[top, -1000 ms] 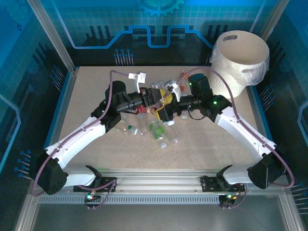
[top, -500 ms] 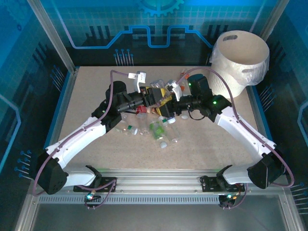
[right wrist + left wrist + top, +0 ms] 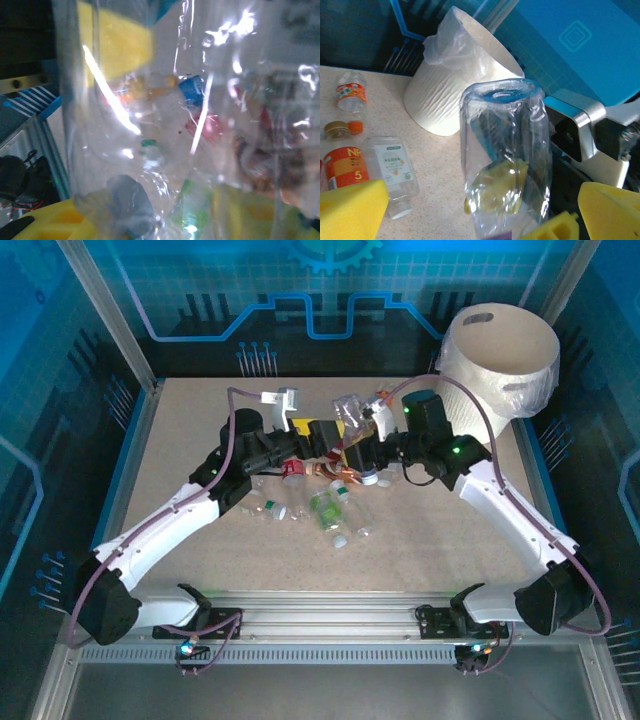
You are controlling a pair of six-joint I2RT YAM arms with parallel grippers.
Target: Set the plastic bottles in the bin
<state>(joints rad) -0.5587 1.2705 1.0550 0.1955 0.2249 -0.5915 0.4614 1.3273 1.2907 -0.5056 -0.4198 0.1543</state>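
Observation:
A crumpled clear plastic bottle (image 3: 352,410) hangs above the table's middle, and my right gripper (image 3: 356,443) is shut on it. In the right wrist view this bottle (image 3: 165,115) spans the frame over my right gripper (image 3: 150,215). My left gripper (image 3: 322,436) stands open just left of it. Its yellow pads (image 3: 350,207) sit wide on either side of the bottle (image 3: 505,150) without touching it. Several more plastic bottles (image 3: 325,510) lie below the grippers. The white, bag-lined bin (image 3: 500,360) stands at the far right corner.
In the left wrist view an orange-labelled bottle (image 3: 345,162), a white-labelled one (image 3: 390,170) and a red-labelled one (image 3: 351,95) lie on the table left of the bin (image 3: 465,85). Blue enclosure walls and metal rails edge the table.
My left gripper has opened and let go of the clear bottle. My right gripper has closed on it and drawn it back toward the right.

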